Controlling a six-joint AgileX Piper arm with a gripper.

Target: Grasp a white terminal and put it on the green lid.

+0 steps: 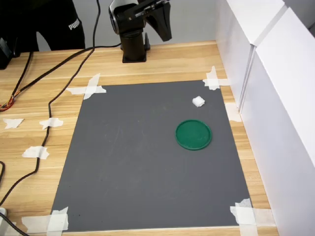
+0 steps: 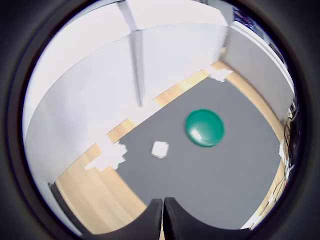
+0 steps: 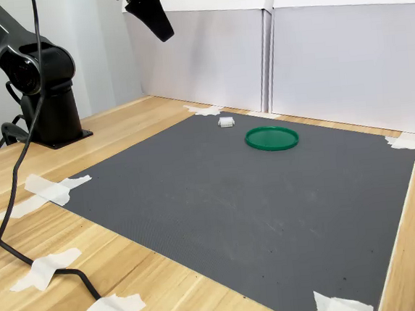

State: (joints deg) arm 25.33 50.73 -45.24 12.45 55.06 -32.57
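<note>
The white terminal (image 1: 198,102) (image 2: 160,149) (image 3: 226,122) is a tiny blocky piece on the dark grey mat (image 1: 138,157), near the mat's far corner by the white wall. The green lid (image 1: 194,134) (image 2: 205,128) (image 3: 271,137) lies flat on the mat a short way from it, apart from it. My gripper (image 1: 166,35) (image 2: 163,205) (image 3: 166,32) hangs high in the air near the arm's base, well away from both things. Its two black fingers meet along a thin line in the wrist view, shut with nothing between them.
White panel walls (image 1: 275,88) border the mat on the first exterior view's right. The arm's base (image 1: 134,46) stands on the wooden table (image 1: 44,98) behind the mat. Black cables (image 1: 44,132) and white tape strips (image 1: 88,88) lie on the first exterior view's left. A person in black (image 1: 49,22) is behind the table.
</note>
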